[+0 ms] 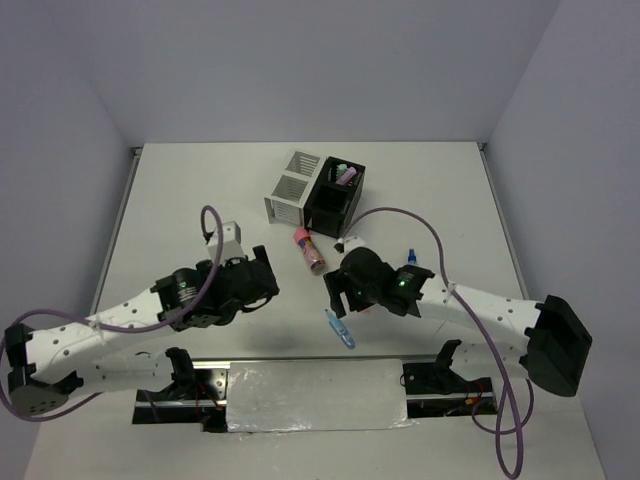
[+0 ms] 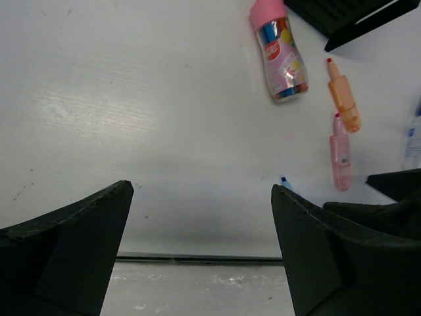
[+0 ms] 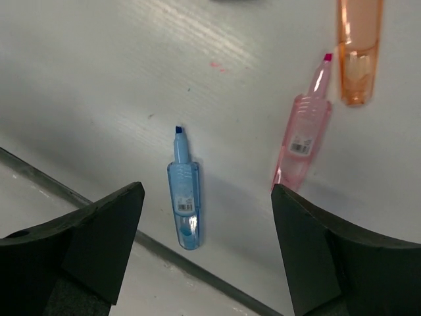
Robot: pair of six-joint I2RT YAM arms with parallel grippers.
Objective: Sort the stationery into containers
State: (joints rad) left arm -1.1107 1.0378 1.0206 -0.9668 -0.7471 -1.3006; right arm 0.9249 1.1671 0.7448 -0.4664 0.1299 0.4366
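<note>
Right wrist: blue highlighter (image 3: 185, 201) lies tip up-frame.

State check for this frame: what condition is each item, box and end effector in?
Blue highlighter: uncapped, lying flat near the table edge.
Pink highlighter: uncapped, lying flat.
Orange highlighter: uncapped, lying flat.
Pink tube: capped, on its side.
Black box: upright, holding stationery.
White box: upright.
Left end effector: open, holding nothing.
Right end effector: open, holding nothing.
</note>
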